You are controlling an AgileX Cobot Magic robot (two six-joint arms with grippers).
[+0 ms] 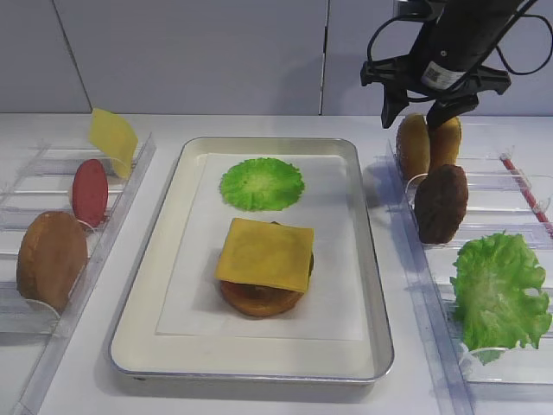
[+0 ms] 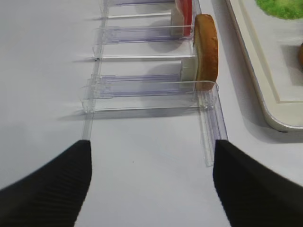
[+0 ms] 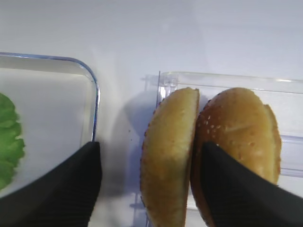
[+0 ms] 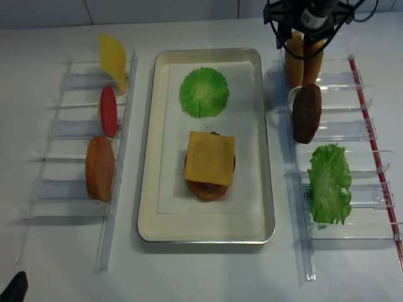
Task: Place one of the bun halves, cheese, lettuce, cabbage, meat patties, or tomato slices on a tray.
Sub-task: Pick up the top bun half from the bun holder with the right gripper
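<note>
Right gripper [image 1: 429, 111] open, poised over two upright bun halves in the far right rack [image 1: 484, 186]; sesame-seeded bun top [image 3: 236, 142] touching plain half [image 3: 170, 156]. Risk: pinching both together.

The tabletop [image 1: 259, 393] is viewed obliquely from the front in one high view and almost straight down in the other; the whole tray [image 1: 367, 285] is shared by both. The two bun halves [image 3: 208, 156] are seen close up by the right wrist camera, the left one between its dark fingers [image 3: 61, 189]. The left rack [image 2: 151, 90] is seen low and near by the left wrist camera.
</note>
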